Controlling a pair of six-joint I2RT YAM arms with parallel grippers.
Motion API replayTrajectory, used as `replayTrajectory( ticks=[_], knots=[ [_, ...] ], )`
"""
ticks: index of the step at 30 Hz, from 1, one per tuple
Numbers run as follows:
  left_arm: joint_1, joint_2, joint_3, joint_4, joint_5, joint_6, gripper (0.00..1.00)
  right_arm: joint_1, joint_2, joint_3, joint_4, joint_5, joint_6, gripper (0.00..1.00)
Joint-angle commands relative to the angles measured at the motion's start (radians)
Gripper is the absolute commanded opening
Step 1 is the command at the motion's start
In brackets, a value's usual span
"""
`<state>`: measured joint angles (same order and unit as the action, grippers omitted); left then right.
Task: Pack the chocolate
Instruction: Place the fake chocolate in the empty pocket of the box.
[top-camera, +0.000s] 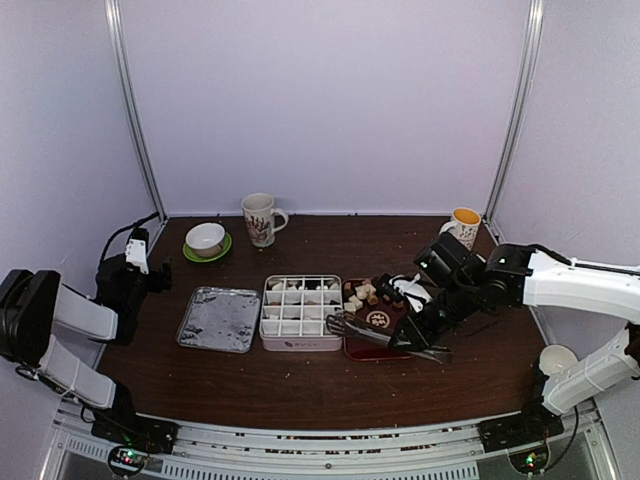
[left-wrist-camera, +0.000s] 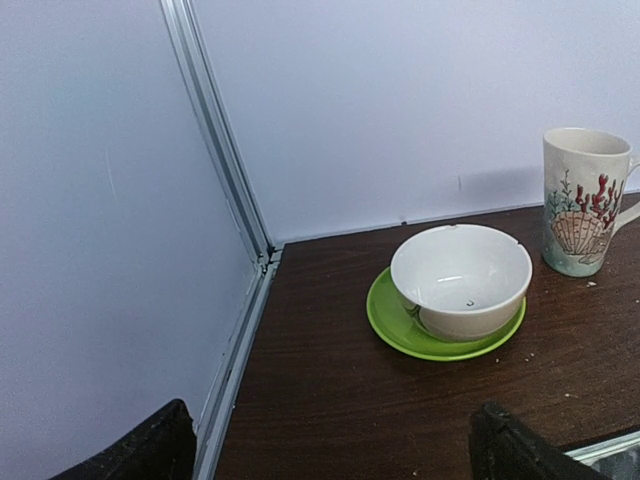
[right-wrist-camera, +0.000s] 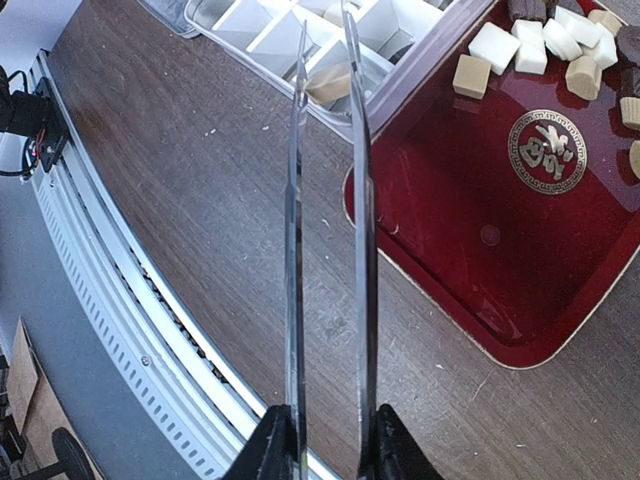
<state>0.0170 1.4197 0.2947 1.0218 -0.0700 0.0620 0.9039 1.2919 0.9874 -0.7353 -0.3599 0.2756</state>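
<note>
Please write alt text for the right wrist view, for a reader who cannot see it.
The right hand holds metal tongs pointing at a white divided box. Beside the box, a dark-red tray carries chocolate pieces on the brown table.

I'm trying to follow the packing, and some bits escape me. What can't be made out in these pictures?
- Tan piece at the tips of the tongs: in the right wrist view the blades overlap it, so gripped or lying in the box is unclear.
- How full the box is: too small in the top view, cut off by the top edge in the right wrist view.
- Left pincer: the left wrist view's bottom edge leaves only two dark finger corners.
</note>
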Motion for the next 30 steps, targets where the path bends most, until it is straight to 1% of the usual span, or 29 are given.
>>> replayTrajectory(
  ticks=[1, 12, 21, 30],
  knots=[
    [0.007, 0.002, 0.016, 0.026, 0.012, 0.008, 0.98, 0.005, 0.006, 0.008, 0.022, 0.026, -0.008, 0.28],
    [0.007, 0.002, 0.015, 0.026, 0.012, 0.009, 0.98, 0.004, -0.002, 0.011, 0.020, 0.036, -0.009, 0.32],
    [0.007, 0.002, 0.016, 0.027, 0.012, 0.009, 0.98, 0.005, -0.006, 0.012, 0.019, 0.041, -0.012, 0.33],
    [0.007, 0.002, 0.016, 0.027, 0.013, 0.009, 0.98, 0.006, -0.008, 0.016, 0.029, 0.036, -0.010, 0.37]
  ],
)
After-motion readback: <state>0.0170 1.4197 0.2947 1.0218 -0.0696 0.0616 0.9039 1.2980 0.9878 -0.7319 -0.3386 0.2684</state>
